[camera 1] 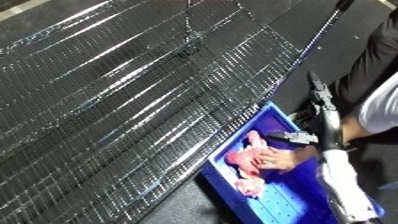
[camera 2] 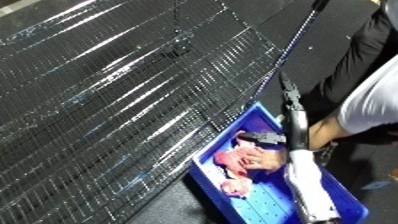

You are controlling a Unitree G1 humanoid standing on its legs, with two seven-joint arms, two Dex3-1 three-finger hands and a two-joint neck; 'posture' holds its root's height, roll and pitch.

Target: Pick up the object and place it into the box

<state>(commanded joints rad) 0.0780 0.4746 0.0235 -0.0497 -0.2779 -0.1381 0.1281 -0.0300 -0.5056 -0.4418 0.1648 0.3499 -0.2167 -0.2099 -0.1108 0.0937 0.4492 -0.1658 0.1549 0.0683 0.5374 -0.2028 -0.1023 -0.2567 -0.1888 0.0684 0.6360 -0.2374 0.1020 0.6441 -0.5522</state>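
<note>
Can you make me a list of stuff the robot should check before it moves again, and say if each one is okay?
1. Is the blue bin where the robot can see it? Ok, it sits at the lower right beside the black mesh surface.
2. Is the pink object in the bin? Ok, pink pieces lie inside it.
3. Is the bin free of other hands? Not ok, a person's hand rests on the pink object.
4. Is the right hand over the bin? Ok, it hangs above the bin's far end.
5. Is the right hand empty? Ok, its fingers hold nothing.
6. Where is the left hand? Cannot tell, it shows in neither view.
</note>
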